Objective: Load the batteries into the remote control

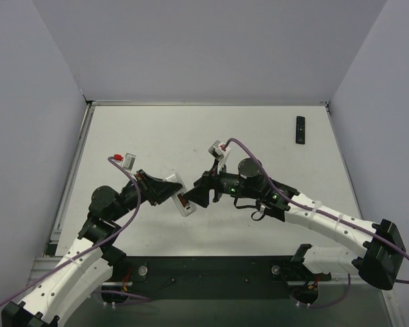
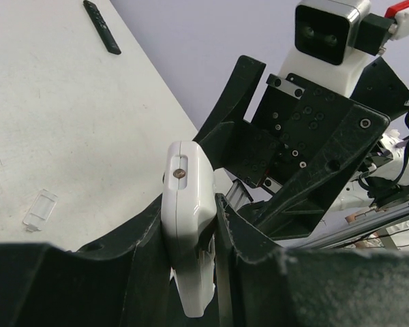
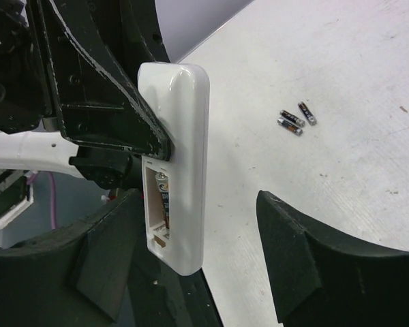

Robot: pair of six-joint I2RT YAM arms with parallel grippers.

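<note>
Left gripper (image 2: 191, 231) is clamped on the white plastic slab remote (image 3: 184, 136) above mid-worktop (image 1: 157, 136), right gripper (image 3: 211, 248) hangs open, and one slim dark cylinder battery (image 3: 165, 197) sits in the uncovered bay (image 3: 152, 211), so any tilt could drop it.

**Site type:** robotics lab, benchtop test cell.
**Evidence:** white tabletop (image 1: 191, 129) sitting inside plain grey partition walls (image 1: 211, 48) on 3 sides; left arm (image 1: 75, 266) & right arm (image 1: 327, 221) standing on black base plate (image 1: 211, 269) at near edge; purple cabling (image 1: 139, 194) looping off wrists; stereo cam (image 2: 327, 30) riding on a wrist; alu. rail (image 1: 69, 187) running along tabletop's L side.
</note>
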